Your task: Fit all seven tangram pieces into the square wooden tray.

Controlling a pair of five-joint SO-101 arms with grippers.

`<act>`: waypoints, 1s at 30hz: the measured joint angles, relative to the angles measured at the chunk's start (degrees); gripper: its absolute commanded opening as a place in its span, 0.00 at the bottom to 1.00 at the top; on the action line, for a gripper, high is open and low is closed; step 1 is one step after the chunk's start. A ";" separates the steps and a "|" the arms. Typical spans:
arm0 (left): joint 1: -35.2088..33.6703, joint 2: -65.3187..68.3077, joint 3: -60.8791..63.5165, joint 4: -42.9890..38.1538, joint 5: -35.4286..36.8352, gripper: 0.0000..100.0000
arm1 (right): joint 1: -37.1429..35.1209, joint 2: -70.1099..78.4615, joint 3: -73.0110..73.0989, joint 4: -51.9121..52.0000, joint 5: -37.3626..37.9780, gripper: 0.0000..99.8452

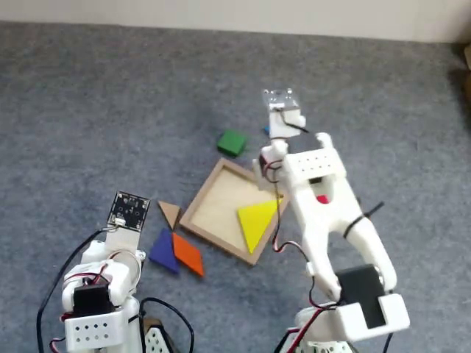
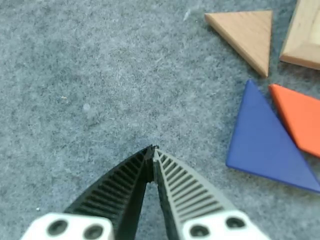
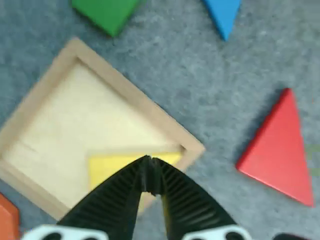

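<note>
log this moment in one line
square wooden tray: holds yellow triangle piece | left gripper: shut, empty | right gripper: shut, empty, at tray edge

In your high view the right arm [image 1: 331, 220] covers nearly all of the red triangle [image 1: 321, 198] and the light blue piece [image 1: 266, 130]. In your right wrist view the green piece [image 3: 107, 12] runs off the edge, and the right gripper [image 3: 149, 161] hides part of the yellow triangle [image 3: 106, 170].

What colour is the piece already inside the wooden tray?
Yellow. The triangle in the tray shows best in the high view.
</note>
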 measured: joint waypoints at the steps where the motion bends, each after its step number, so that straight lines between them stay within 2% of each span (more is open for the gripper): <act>1: 0.00 0.00 0.00 0.00 0.00 0.00 | 1.14 -0.09 0.00 1.49 1.93 0.09; 6: 0.00 0.00 0.00 0.00 0.00 0.00 | 6.33 2.11 -2.73 7.65 6.07 0.31; 9: 0.00 0.00 0.00 0.00 0.00 0.00 | 7.56 6.95 -5.71 10.81 8.88 0.36; 18: 0.00 0.00 0.00 0.00 0.00 0.00 | 11.60 23.56 -21.27 14.15 11.08 0.37; 21: 0.00 0.00 0.00 0.00 0.00 0.00 | 12.57 27.60 -25.05 15.12 14.59 0.37; 30: 0.00 0.00 0.00 0.00 0.00 0.00 | 12.57 32.26 -28.13 21.19 21.54 0.37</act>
